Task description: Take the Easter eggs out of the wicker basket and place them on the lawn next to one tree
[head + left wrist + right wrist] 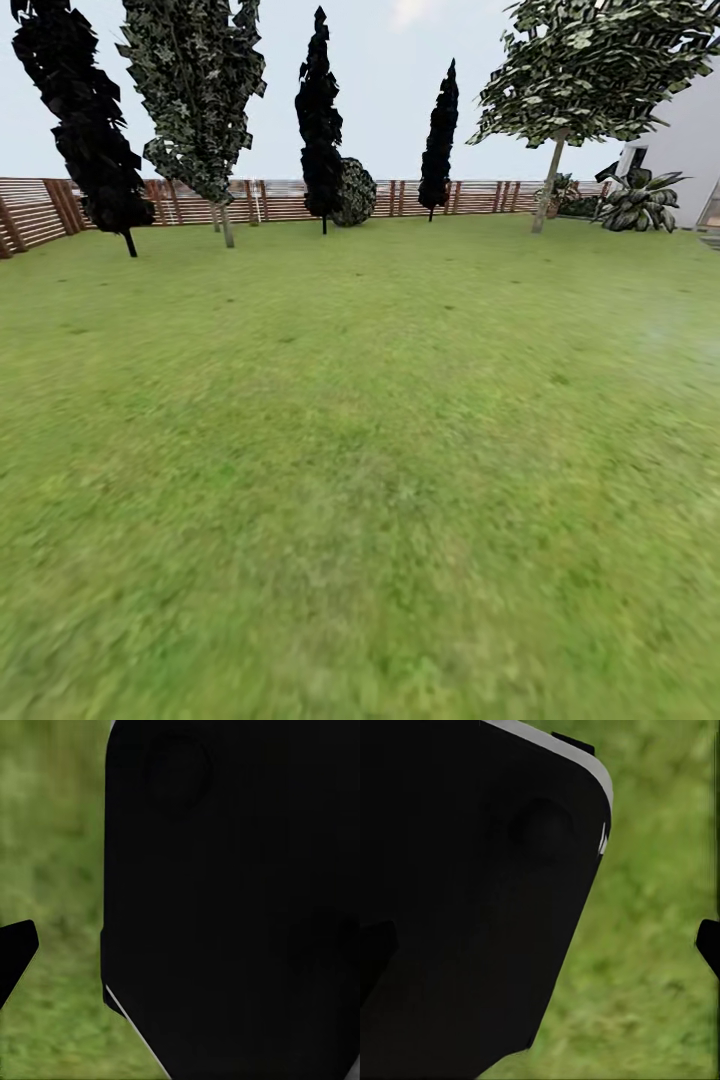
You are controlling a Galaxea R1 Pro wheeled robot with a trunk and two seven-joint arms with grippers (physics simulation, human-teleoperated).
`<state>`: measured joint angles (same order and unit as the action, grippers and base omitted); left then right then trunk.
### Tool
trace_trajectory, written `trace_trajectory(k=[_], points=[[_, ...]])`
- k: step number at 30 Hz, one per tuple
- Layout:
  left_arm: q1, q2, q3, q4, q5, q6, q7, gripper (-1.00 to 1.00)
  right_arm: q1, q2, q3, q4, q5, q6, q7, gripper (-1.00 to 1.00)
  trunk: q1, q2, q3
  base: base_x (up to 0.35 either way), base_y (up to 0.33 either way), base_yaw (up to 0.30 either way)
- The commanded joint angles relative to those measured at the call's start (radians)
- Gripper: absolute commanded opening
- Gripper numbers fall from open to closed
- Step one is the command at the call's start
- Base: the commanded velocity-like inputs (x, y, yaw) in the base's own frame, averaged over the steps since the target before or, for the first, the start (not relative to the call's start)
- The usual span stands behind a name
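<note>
We face the lawn (360, 450), fence (280, 200) and trees beyond.
Whether our grippers are spread or pressed together, we cannot tell.

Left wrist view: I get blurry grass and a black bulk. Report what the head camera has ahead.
Observer: A wide green lawn runs to a brown slatted wooden fence.
Operator: Name a tree to aim for.
Observer: A pale-trunked tree with blotched leaves stands far right, before the fence.
Operator: Give me another.
Observer: A second pale-trunked tree stands left of centre, right of a black-foliaged tree.
</note>
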<state>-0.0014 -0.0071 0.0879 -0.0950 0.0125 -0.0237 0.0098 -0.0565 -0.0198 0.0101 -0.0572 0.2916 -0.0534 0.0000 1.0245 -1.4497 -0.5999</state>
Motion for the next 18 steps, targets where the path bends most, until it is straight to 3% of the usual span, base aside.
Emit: trace_trajectory(k=[1, 18], points=[[0.000, -0.001, 0.007, 0.000, 0.001, -0.002, 0.001, 1.00, 0.000, 0.000, -0.001, 0.000, 0.005, -0.004, 0.000, 1.00, 0.001, 0.000, -0.001, 0.326, 0.000, 0.000], [0.000, -0.001, 0.007, 0.000, 0.001, -0.002, 0.001, 1.00, -0.001, -0.002, -0.001, -0.004, 0.012, -0.005, -0.002, 1.00, 0.001, 0.000, -0.001, 0.326, 0.000, 0.000]])
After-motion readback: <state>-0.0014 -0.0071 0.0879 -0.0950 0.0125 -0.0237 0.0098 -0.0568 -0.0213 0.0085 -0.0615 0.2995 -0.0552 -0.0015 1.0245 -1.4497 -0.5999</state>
